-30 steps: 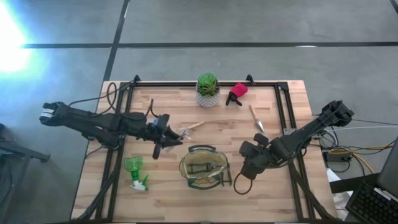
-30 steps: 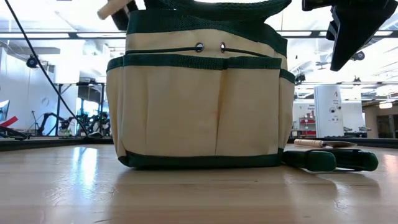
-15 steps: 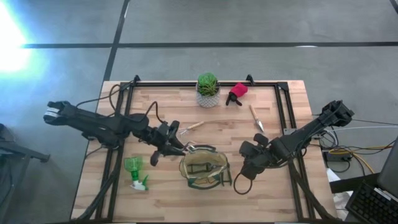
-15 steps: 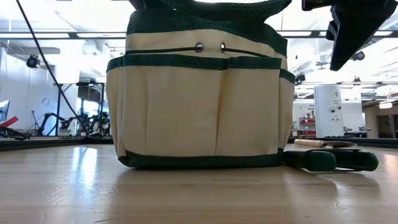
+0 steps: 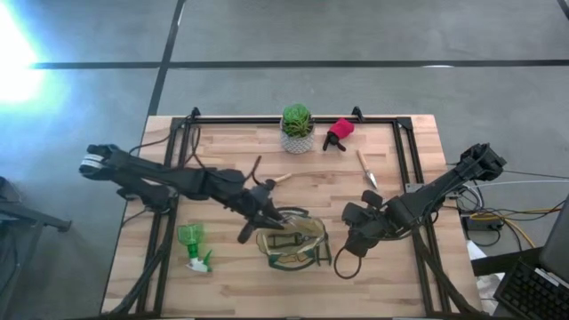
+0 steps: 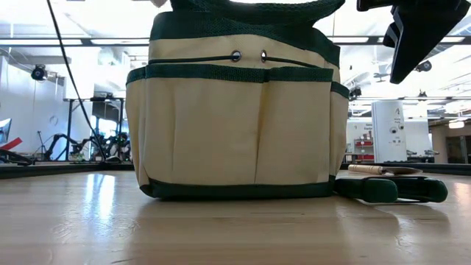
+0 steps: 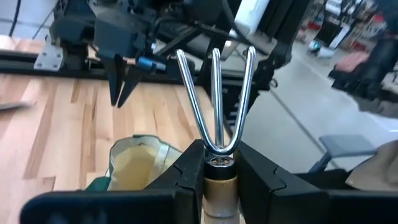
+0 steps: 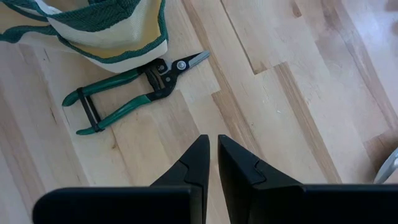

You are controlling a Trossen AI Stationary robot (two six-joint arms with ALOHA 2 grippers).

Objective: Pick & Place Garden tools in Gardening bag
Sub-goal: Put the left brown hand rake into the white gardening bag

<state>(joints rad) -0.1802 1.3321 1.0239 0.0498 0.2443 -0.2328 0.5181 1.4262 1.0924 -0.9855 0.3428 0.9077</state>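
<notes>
The cream-and-olive gardening bag (image 5: 292,238) stands upright on its base on the table, mouth up; the low view shows it too (image 6: 235,110). My left gripper (image 5: 269,212) is over the bag's far-left rim, shut on a metal fork (image 7: 216,93) with three tines. My right gripper (image 5: 352,242) hovers to the right of the bag, shut and empty; it also shows in its wrist view (image 8: 211,155). Green-handled pruners (image 8: 130,99) lie flat on the table beside the bag's right side. My left gripper pinches the fork between its two fingers at the metal collar at the top of the wooden handle (image 7: 221,177). The tines point forward, away from the gripper, along the fingers. The fork is lifted clear, above the bag's mouth (image 7: 140,165).
A wooden-handled tool (image 5: 277,180) lies beyond the bag and a trowel (image 5: 366,169) at the far right. A potted plant (image 5: 297,129) and a red-and-black sprayer piece (image 5: 338,133) stand at the far edge. A green spray bottle (image 5: 192,247) lies left of the bag.
My left gripper has carried the fork toward the table's right and near edges, from left of the bag to over the bag's far-left rim. The fork has stayed lifted clear.
</notes>
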